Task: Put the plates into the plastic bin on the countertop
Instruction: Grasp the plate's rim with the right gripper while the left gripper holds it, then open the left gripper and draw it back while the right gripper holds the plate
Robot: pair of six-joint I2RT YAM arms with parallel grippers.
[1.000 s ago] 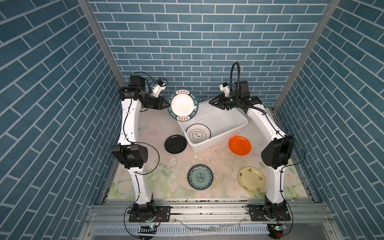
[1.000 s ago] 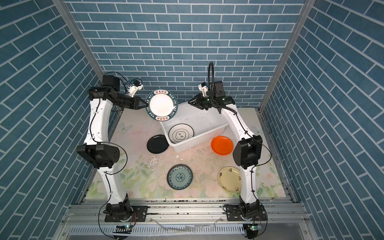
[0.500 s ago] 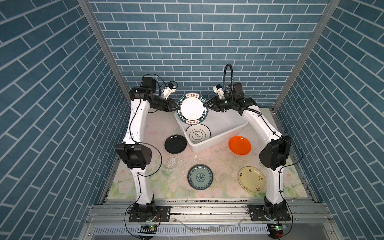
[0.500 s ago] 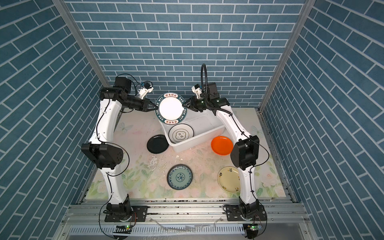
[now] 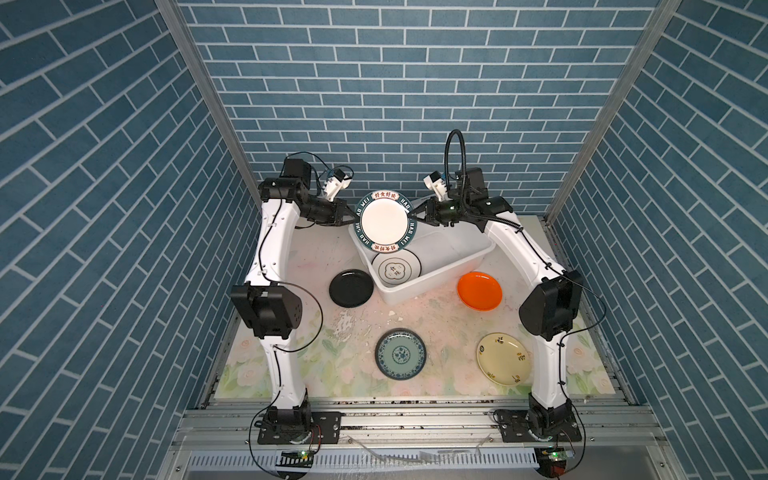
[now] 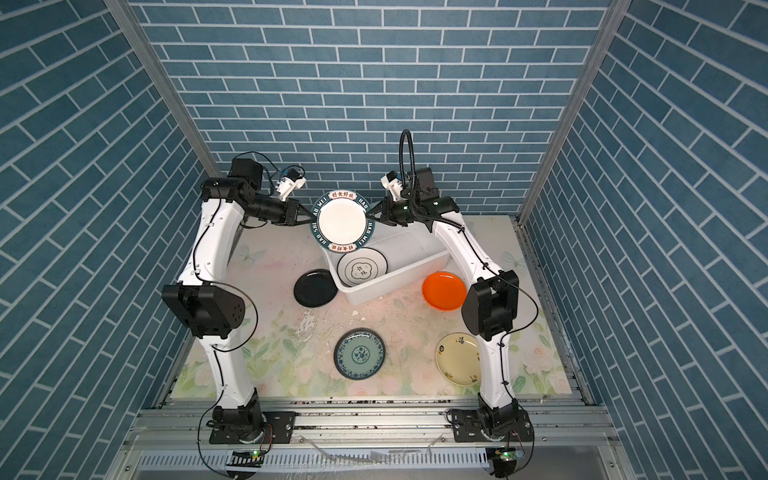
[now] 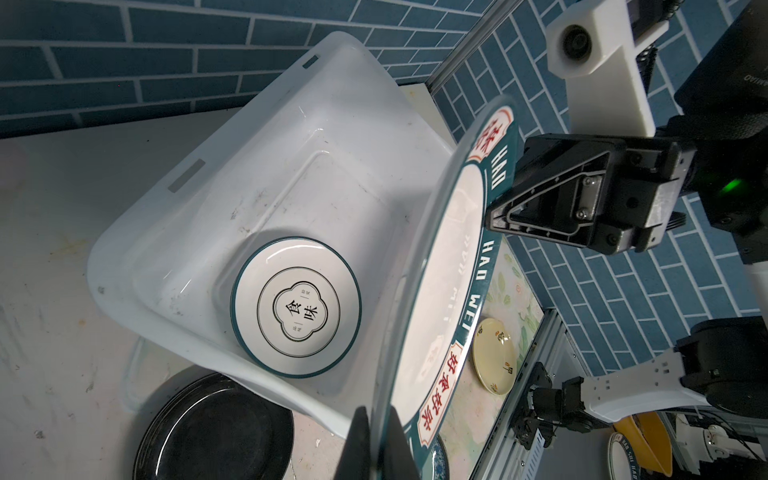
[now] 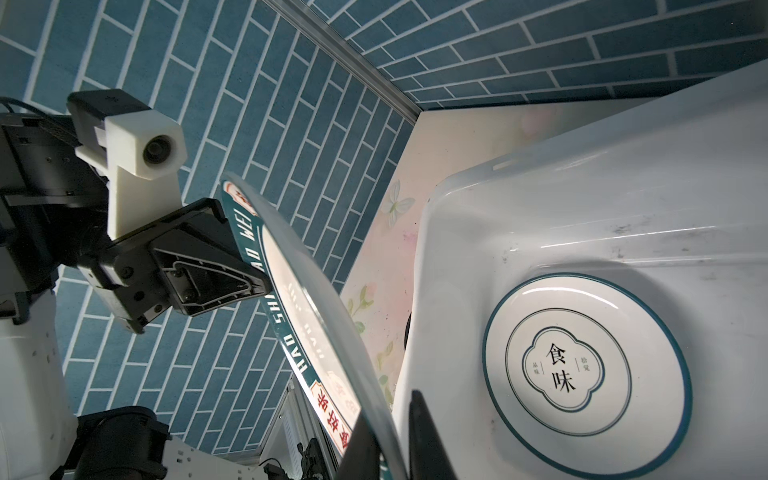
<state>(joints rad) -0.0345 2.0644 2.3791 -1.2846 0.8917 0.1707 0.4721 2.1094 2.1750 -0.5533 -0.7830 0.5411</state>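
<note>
On the floral countertop [image 5: 316, 257] sits the big smooth white plastic bin [image 5: 419, 289], with the round 食味 emblem plate [image 5: 395, 269] lying flat inside. Over the bin's left end I'm holding the glossy teal-rimmed HAO WEI plate [image 5: 384, 221] in the air. My left claw [image 5: 353, 215] is pinched tight on one edge and my right claw [image 5: 414, 210] straddles the opposite rim, can't tell if it's actually gripping.

raised high and facing each other, the left gripper [image 5: 352, 215] is clamped on the lettered-rim plate [image 5: 384, 222] while the right gripper [image 5: 414, 212] straddles its opposite rim, jaws narrow, grip unclear.
</note>
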